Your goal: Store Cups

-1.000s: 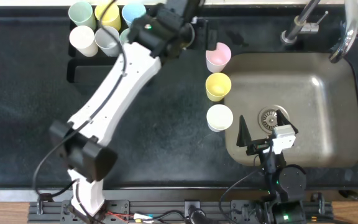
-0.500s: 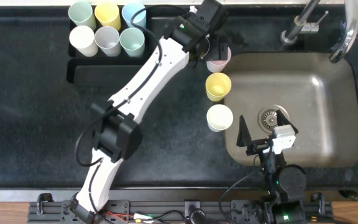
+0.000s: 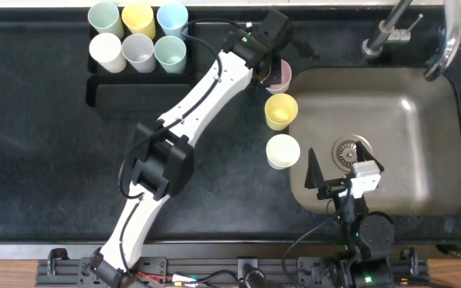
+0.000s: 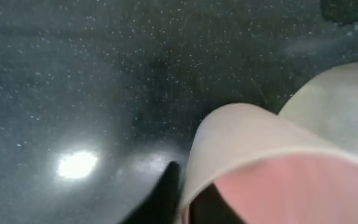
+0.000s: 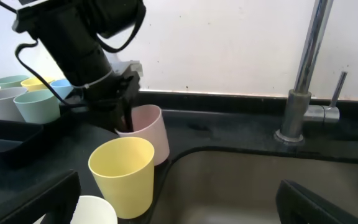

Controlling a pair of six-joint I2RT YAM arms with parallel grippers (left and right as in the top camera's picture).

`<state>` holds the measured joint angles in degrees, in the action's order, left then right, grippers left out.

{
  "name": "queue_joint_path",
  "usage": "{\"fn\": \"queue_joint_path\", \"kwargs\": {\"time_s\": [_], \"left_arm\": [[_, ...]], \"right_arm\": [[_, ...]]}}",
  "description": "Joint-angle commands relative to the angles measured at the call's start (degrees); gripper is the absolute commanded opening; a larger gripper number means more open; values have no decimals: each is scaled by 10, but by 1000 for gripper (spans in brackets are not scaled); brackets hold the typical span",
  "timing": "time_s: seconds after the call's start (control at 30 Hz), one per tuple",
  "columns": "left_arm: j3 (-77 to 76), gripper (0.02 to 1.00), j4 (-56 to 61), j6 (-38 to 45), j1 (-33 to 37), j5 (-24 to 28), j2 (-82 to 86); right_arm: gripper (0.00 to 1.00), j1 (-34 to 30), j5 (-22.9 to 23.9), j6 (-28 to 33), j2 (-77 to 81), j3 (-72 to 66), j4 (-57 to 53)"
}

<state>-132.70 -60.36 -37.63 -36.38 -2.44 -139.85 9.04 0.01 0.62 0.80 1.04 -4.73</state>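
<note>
Your left gripper (image 5: 127,107) sits at the pink cup's (image 5: 149,129) rim; it's closed on the cup's wall. Your right gripper (image 3: 338,162) gapes wide, holding nothing.

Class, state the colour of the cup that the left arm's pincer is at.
Pale pink; the cup shows best in the right wrist view.

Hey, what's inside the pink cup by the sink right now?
The left gripper sits partly in the mouth of the pink cup, at its rim. Bare pink inner wall shows beside it. The cup's bottom is hidden by the gripper and the cup's own wall.
</note>
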Motion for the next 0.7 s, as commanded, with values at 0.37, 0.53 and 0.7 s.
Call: {"fn": "queue_joint_path", "kwargs": {"time_s": [0.37,0.53,0.7], "left_arm": [[-84,34,-90,-47,22,-177,145],[-84,34,-152,-58,74,-230,232],[-84,34,-220,-57,146,-244,280]], "right_arm": [[996,-1,0,-2,-6,-8,3],[996,-1,0,-2,-6,-8,3],[998,-1,0,-2,-6,-8,3]]}}
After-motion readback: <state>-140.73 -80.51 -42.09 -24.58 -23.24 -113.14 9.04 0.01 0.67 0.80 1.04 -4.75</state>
